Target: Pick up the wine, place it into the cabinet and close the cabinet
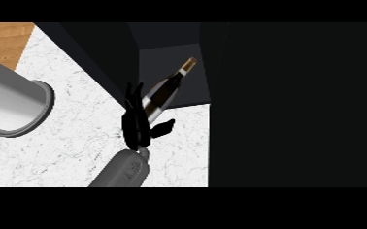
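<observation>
— Wine bottle (166,88)?
— Tilted, neck pointing far-right into the open cabinet (175,53), base near the white tabletop (64,126) edge.
— Hand (135,123)?
— Only one in sight, left or right unclear; fingers and thumb spread beside the bottle's lower body.
— Else?
— Grey round pot (25,107) at left.

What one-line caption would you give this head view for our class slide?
Robot's left hand is open beside a tilted wine bottle at the open dark cabinet above a marble counter.
</observation>
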